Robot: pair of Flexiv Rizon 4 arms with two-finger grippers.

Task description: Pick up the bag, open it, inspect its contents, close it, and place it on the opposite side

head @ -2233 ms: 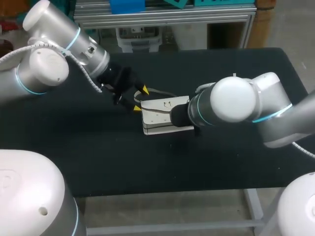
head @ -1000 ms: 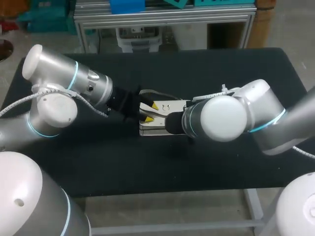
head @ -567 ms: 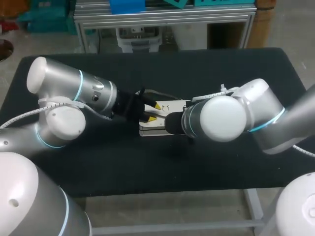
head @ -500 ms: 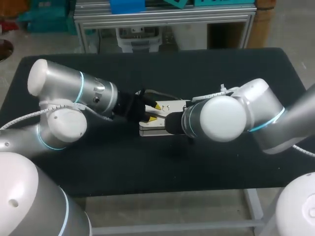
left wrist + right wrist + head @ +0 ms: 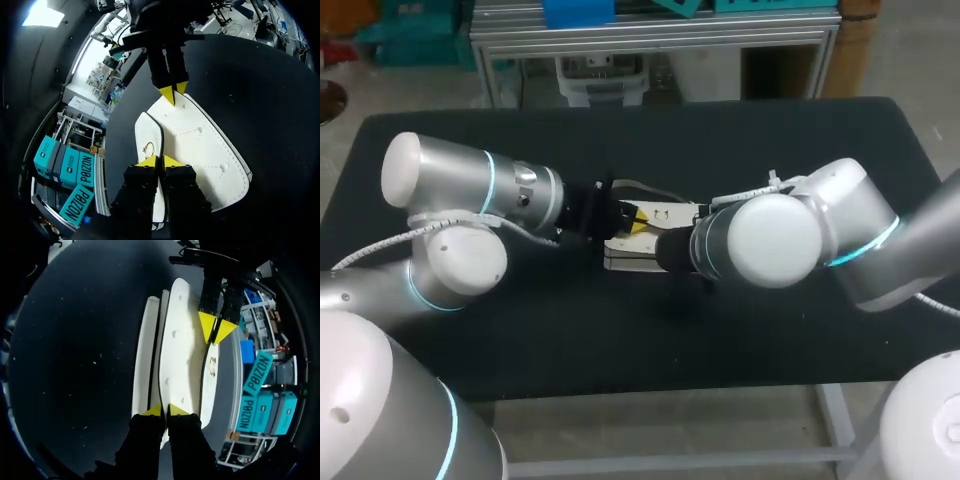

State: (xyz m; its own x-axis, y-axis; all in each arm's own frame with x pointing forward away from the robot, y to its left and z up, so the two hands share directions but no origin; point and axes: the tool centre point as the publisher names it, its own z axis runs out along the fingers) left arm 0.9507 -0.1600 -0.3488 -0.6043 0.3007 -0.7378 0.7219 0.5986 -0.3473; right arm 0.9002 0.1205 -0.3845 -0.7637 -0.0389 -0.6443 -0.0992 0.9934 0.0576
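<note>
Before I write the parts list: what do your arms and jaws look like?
Left arm and right arm: rounded silver-grey links with thin cyan rings at the joints. A white cable runs along the left one. The jaws are black, ending in pointed bright yellow tips.

Backdrop's basically just a matte black table [image 5: 790,330] lying flat under the white bag between the fingers [image 5: 176,411] and spreading well out past them on all sides, with a few pale specks [image 5: 93,361] beside them.
</note>
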